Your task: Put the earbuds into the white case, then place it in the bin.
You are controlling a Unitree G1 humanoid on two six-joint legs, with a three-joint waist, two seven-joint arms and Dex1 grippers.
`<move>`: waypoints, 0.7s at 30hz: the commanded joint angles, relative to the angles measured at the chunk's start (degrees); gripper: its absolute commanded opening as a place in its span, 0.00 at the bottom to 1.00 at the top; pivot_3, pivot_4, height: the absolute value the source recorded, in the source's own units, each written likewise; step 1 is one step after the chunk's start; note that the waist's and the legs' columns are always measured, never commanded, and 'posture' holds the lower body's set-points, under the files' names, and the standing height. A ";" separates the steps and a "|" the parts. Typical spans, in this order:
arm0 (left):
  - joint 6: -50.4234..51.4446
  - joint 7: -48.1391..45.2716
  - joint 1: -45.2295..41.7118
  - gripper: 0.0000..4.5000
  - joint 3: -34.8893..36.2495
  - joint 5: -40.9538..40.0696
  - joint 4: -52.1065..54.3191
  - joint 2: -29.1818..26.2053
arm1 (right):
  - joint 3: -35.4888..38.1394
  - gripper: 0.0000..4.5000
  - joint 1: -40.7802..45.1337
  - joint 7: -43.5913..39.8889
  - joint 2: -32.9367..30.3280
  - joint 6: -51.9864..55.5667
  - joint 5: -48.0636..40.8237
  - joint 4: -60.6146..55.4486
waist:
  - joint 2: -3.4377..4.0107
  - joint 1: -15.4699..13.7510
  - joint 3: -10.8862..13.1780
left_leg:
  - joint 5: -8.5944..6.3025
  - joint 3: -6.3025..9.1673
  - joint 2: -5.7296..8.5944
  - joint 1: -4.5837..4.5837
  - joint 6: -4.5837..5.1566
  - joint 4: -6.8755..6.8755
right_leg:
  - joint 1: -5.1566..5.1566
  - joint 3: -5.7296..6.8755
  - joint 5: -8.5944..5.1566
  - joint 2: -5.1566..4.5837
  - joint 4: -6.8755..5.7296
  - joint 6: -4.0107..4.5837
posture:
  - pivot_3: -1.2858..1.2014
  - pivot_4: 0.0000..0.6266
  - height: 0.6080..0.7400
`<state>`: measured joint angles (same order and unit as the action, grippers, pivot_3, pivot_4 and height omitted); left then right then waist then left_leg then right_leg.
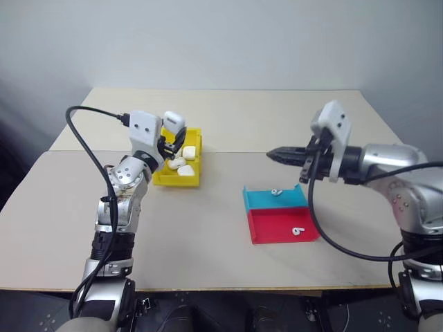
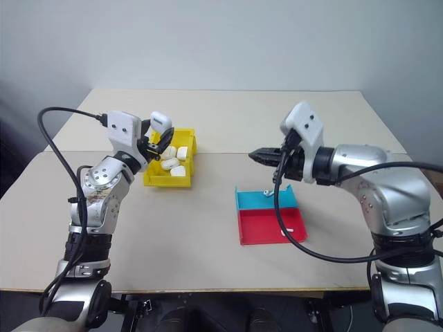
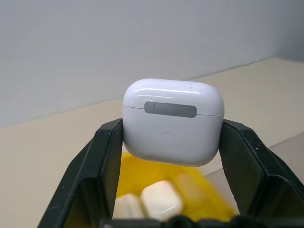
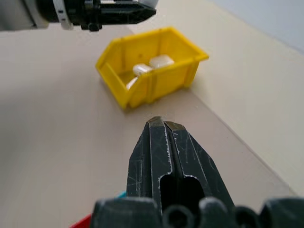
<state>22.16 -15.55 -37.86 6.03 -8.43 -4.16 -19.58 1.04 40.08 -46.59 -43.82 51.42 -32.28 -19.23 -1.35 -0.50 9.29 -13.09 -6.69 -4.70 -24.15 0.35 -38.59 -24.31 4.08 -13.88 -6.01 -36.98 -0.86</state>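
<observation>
Above bin (image 1: 181, 166) | left end effector (image 3: 168, 142) clamps white case (image 3: 172, 121) | right end effector (image 4: 164, 124) closed, empty

Left hand (image 1: 168, 133) holds white case (image 1: 173, 121) above bin (image 1: 168, 179).

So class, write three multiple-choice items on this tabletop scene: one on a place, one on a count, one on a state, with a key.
1. Where is the white case held by the left gripper?
A. above the bin
B. on the red and teal tray
C. flat on the table

2. How many earbuds lie on the tray?
A. none
B. two
C. five

3. How do the right gripper jaws stand?
A. wide open
B. shut on a case
C. shut, holding nothing

Key: 1 A, the case sits over the yellow walls; 2 B, one on teal, one on red; 3 C, the jaws meet with nothing between them.
</observation>
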 commanded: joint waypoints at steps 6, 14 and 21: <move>2.75 3.23 -2.56 0.83 -3.41 5.68 -4.30 -0.46 | 1.76 0.00 1.58 2.18 1.19 0.18 -1.94 -3.10 | 0.00 -0.27 0.00 | 0.01 0.01 0.01 -0.01 -0.01 -0.04 | 0.04 0.03 0.00 0.00 0.01 0.00 | 0.52 0.24 1.00; 2.61 -3.62 0.30 0.99 3.15 -4.00 6.95 -2.43 | 2.65 0.00 0.45 2.05 1.06 -1.22 -2.95 -2.90 | 0.00 -0.06 0.00 | 0.01 0.01 0.00 -0.03 -0.02 -0.03 | 0.02 0.03 0.00 0.00 0.00 0.00 | 0.52 0.24 1.00; 12.62 -22.86 18.02 0.99 12.46 -20.25 30.11 -18.94 | 4.53 0.00 -9.58 -0.88 2.89 -12.21 -1.16 -4.21 | 0.01 0.85 -0.01 | 0.04 -0.05 -0.05 0.10 -0.09 0.17 | 0.04 -0.06 0.00 0.01 0.05 -0.01 | 0.52 0.24 1.00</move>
<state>33.07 -33.88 -20.93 15.16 -24.32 19.93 -36.38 3.86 31.19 -46.21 -40.83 43.26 -34.13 -21.65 -1.34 0.35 9.29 -13.04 -6.75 -4.73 -24.04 0.25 -38.41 -24.29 4.02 -13.88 -6.03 -36.92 -0.88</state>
